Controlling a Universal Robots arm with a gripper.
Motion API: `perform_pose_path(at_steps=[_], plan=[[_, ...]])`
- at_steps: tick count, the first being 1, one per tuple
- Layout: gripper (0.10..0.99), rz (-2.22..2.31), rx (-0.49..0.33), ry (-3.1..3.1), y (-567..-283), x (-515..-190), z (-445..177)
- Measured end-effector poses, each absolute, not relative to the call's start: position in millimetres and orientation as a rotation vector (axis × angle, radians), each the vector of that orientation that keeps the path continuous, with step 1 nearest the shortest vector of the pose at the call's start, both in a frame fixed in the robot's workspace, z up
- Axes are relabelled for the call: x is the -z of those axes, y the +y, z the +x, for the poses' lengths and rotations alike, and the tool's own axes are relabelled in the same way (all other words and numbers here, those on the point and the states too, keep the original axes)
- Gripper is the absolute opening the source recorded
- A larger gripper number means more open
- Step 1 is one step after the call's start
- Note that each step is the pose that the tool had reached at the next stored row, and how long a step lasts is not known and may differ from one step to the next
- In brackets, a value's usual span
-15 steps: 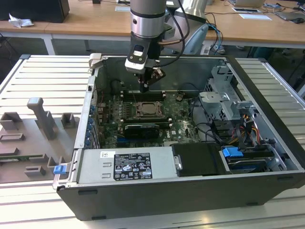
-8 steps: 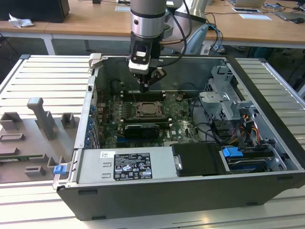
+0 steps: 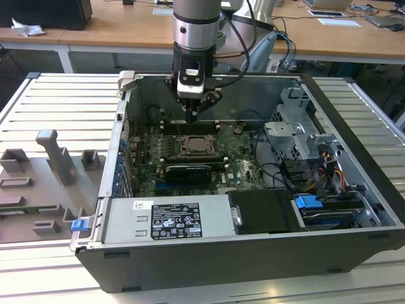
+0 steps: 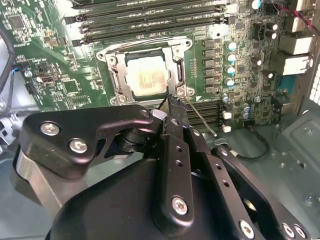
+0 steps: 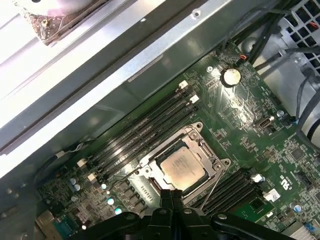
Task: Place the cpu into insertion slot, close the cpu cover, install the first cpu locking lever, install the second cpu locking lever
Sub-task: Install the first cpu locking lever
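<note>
In the exterior view, grey holder blocks point(image 3: 57, 161) stand on the slatted table point(image 3: 50, 95), well to the exterior view's left of the insertion slot point(image 3: 199, 147) and outside the open computer case point(image 3: 209, 259). The slot sits in the green board point(image 3: 243, 174) on the case floor. A labelled power supply box point(image 3: 168, 218) lies on the slot's camera side, and the long black memory slots point(image 3: 234, 126) run along its far side. The gripper point(image 3: 192, 115) hangs from the arm point(image 3: 196, 25) just above the slot's far edge. In both wrist views the cpu point(image 4: 145, 80) point(image 5: 182, 167) lies flat inside the slot. Its pale top shows through the cut-out of the cpu cover point(image 4: 175, 70) point(image 5: 150, 169), which lies down over the chip's edges. The two fingers point(image 4: 175, 120) are pressed together with no gap between them, and their tips are at one corner of the slot. A thin metal locking lever point(image 4: 201, 119) runs out from that same corner, just beside the tips. I cannot tell whether they touch it. To the exterior view's right of the slot stand a metal drive cage point(image 3: 304, 136) and bundled cables point(image 3: 329, 171).
</note>
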State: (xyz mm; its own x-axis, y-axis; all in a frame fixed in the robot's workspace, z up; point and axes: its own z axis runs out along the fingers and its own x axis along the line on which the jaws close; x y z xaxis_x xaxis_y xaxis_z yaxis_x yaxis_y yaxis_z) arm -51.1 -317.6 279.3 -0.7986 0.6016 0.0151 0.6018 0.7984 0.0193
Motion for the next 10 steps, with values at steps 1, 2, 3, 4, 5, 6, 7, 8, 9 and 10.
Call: perform_pose_path(at_steps=[1, 2, 3, 4, 5, 6, 7, 8, 9, 10], plan=[[0.106, -0.982, 0.036, -2.975, -317.6, -279.3, -51.1], [0.106, -0.968, 0.036, -2.980, -317.6, -279.3, -51.1], [0.106, -0.951, 0.036, -2.985, -317.6, -279.3, -51.1], [0.106, -0.937, 0.036, -2.989, -317.6, -279.3, -51.1], [0.106, -0.900, 0.036, -3.000, -317.6, -279.3, -51.1], [0.106, -0.876, 0.036, -3.007, -317.6, -279.3, -51.1], [0.106, -0.849, 0.036, -3.015, -317.6, -279.3, -51.1], [0.106, -0.813, 0.035, -3.024, -317.6, -279.3, -51.1], [0.106, -0.785, 0.035, -3.032, -317.6, -279.3, -51.1], [0.106, -0.743, 0.035, -3.042, -317.6, -279.3, -51.1]])
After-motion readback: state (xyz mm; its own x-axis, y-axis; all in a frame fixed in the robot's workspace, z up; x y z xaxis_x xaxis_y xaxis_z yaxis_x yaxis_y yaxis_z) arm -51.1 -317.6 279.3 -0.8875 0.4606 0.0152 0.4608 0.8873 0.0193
